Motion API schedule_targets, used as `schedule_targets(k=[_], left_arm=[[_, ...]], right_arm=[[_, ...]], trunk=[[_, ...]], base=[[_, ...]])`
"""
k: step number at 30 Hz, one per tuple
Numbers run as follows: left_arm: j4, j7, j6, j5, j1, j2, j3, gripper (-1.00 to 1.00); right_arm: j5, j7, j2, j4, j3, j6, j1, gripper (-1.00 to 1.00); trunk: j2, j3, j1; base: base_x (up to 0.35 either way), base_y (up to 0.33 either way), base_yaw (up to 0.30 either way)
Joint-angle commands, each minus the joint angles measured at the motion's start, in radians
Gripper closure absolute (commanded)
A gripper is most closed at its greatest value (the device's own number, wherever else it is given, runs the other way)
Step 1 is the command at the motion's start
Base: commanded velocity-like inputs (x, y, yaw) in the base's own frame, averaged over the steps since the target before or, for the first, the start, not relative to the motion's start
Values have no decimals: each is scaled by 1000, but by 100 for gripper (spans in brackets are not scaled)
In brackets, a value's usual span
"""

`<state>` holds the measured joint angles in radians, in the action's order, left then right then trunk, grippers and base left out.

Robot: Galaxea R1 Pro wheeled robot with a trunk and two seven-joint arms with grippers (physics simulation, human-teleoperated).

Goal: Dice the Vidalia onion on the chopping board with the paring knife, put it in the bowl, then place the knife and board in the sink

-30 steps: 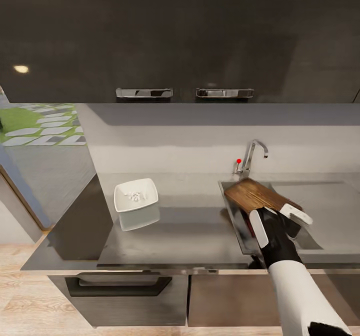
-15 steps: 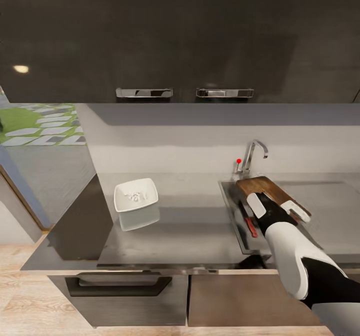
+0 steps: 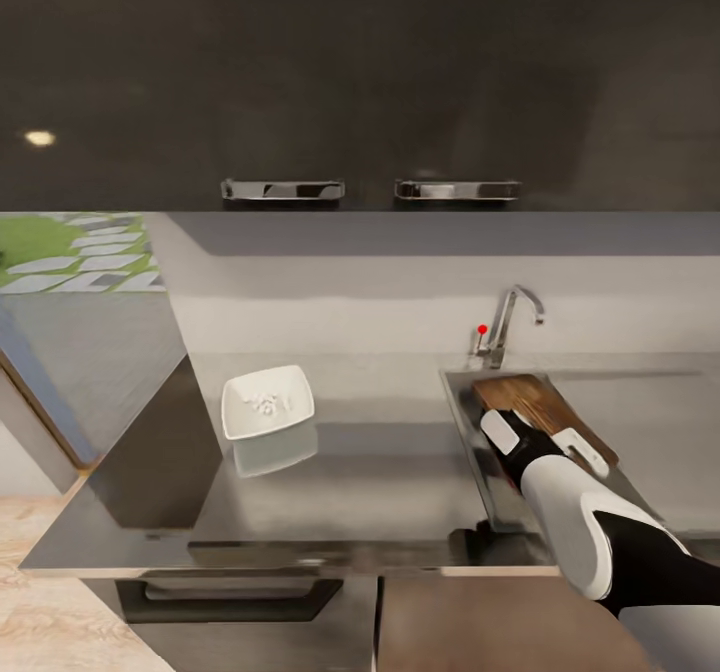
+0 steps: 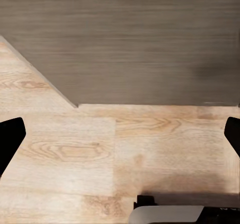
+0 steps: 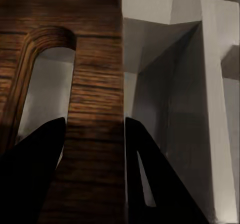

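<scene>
chopping board, right of centre, gripped edgewise by the right gripper and tilted into the sink for release; bowl of dice left on the countertop; left gripper spread wide, empty.

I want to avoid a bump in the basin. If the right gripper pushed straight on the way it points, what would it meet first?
The right gripper is shut on the chopping board, which lies straight ahead between its jaws. Beyond it is probably the sink wall near the tap; depth is unclear.
</scene>
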<state>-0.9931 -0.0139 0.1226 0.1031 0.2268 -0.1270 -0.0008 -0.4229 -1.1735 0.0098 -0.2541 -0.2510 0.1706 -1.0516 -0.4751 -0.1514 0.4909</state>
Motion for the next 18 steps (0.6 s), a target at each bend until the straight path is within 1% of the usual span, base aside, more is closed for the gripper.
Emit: schedule_targets(k=[1,2,3,4,6,10,16,18], left_arm=[[-1,-1,2,10,0,0,-2,-100],[0,-1,2,10,0,0,-2,-100],[0,-1,2,10,0,0,-2,-100],[0,-1,2,10,0,-1,-2,-100],[-1,-1,2,10,0,0,-2,-100],[-1,-1,2,10,0,0,-2,-100],[-2,-1,2,10,0,0,-2,-100],[-3,-1,2,10,0,0,-2,-100]], right_arm=[[-19,-2,-1,0,7,11,-1,100],[-32,-2,-1,1,7,12,-1,100],[-57,-2,-3,2,7,12,-1,100],[-73,-2,-3,2,7,12,-1,100],[-92,-1,-4,2,7,12,-1,100],[-103,2,-6,4,6,12,-1,100],[-104,3,-7,5,6,13,-1,100],[-103,3,-7,6,6,13,-1,100]], trunk=[[-2,-2,1],[-2,-2,1],[-2,-2,1],[-2,-2,1],[-2,-2,1],[-2,-4,1],[-2,-12,1],[-2,-15,1]], base=[[321,0,0],[284,0,0],[168,0,0],[107,0,0],[56,0,0],[16,0,16],[3,-4,56],[57,-120,61]])
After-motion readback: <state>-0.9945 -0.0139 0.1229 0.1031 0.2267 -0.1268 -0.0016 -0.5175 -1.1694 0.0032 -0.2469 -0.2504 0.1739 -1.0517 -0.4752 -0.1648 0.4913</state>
